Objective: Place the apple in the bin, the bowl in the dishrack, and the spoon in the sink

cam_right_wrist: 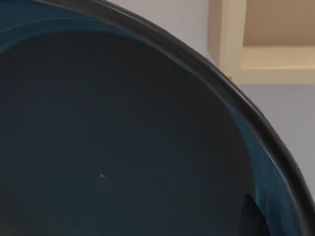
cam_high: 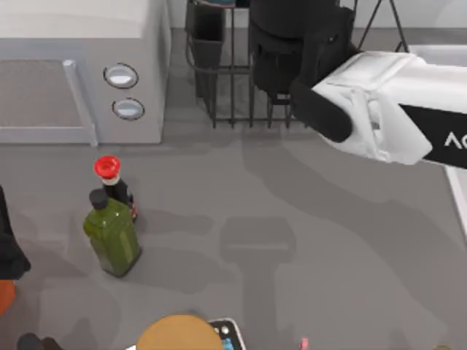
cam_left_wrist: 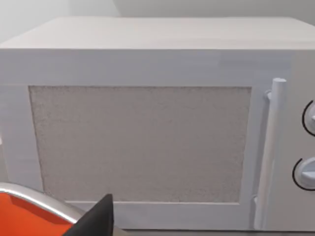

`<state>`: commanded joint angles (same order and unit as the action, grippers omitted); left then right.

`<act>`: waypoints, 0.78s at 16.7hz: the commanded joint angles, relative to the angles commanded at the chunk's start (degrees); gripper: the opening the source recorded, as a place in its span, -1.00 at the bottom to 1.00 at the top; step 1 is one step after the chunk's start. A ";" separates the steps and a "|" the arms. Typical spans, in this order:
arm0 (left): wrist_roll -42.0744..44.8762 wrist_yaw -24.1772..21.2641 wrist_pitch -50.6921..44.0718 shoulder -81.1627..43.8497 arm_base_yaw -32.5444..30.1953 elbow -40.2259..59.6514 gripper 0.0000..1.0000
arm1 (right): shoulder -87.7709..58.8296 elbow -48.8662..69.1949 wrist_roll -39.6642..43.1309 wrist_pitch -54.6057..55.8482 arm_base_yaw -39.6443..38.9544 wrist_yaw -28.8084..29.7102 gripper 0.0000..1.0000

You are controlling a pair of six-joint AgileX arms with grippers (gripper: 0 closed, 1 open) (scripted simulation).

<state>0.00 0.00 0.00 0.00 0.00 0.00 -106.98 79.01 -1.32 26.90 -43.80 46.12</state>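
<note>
The right gripper (cam_high: 292, 55) hung over the dishrack (cam_high: 241, 102) at the counter's back edge; whether it gripped the bowl (cam_right_wrist: 123, 137) was unclear. The bowl looked rigid, glossy, probably slippery and breakable, best pinched at its rim. The left arm sat parked by the counter's left edge.

**Arm pose, both sides**

Right arm (cam_high: 394, 109) reaches in from the top view's right edge toward the far side, wrist dark, white forearm angled. Left arm (cam_high: 9, 255) sits at the left edge, near side.

Right arm (cam_high: 394, 117) over dishrack (cam_high: 241, 80); microwave (cam_high: 80, 73) left; green bottle (cam_high: 113, 233) front.
</note>
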 joint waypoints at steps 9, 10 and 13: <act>0.00 0.00 0.00 0.00 0.00 0.00 1.00 | -10.16 -2.63 0.30 13.25 7.59 -8.01 -1.00; 0.00 0.00 0.00 0.00 0.00 0.00 1.00 | -10.16 -2.63 0.30 13.25 7.59 -8.01 -1.00; 0.00 0.00 0.00 0.00 0.00 0.00 1.00 | -10.16 -2.63 0.30 13.25 7.59 -8.01 -0.55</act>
<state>0.00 0.00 0.00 0.00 0.00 0.00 -117.14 76.38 -1.02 40.15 -36.21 38.11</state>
